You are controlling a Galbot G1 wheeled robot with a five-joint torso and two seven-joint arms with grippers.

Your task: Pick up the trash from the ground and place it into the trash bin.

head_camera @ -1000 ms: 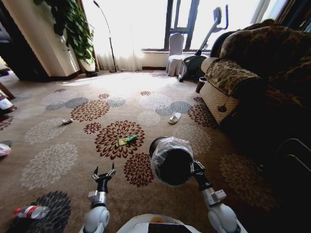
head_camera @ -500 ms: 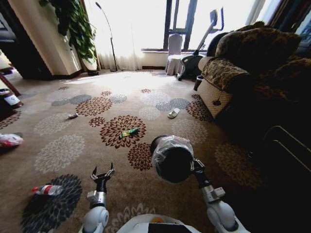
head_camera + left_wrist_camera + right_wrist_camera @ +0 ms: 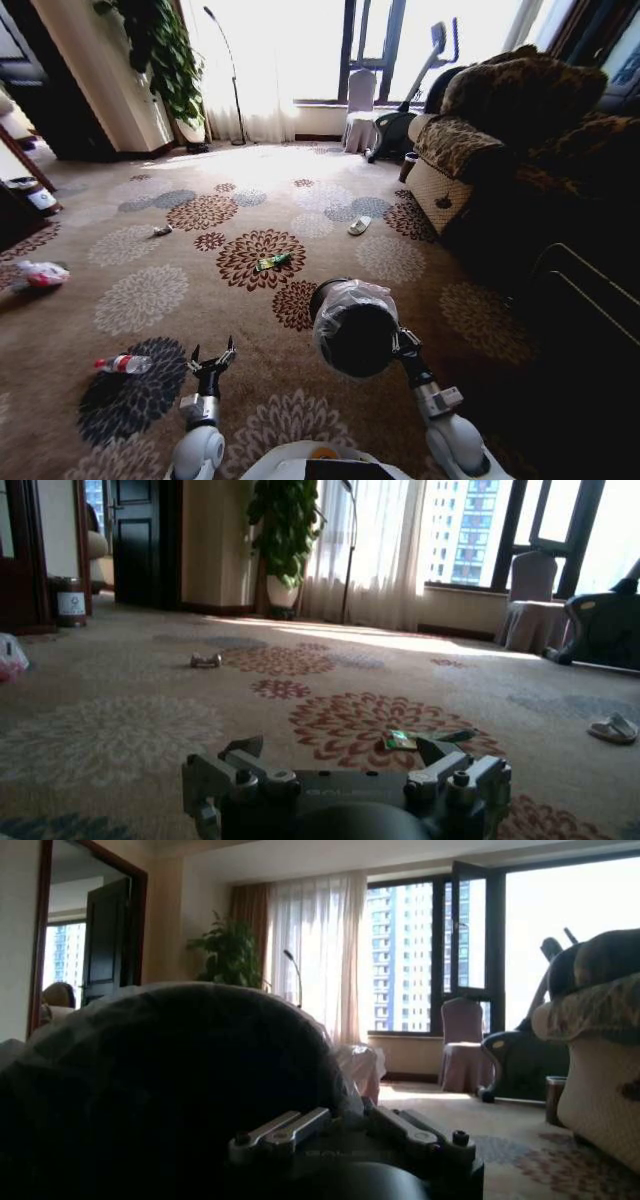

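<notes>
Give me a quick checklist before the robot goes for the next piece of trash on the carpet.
1. Bin held by right end effector: ok.
2. Left end effector open and empty: ok.
3. Red-capped bottle lying on carpet, left of the left end effector: ok.
4. Green wrapper visible ahead on the floral carpet: ok.
5. Bottle within reach without driving: cannot tell.
6. Bin contents: cannot tell.
</notes>
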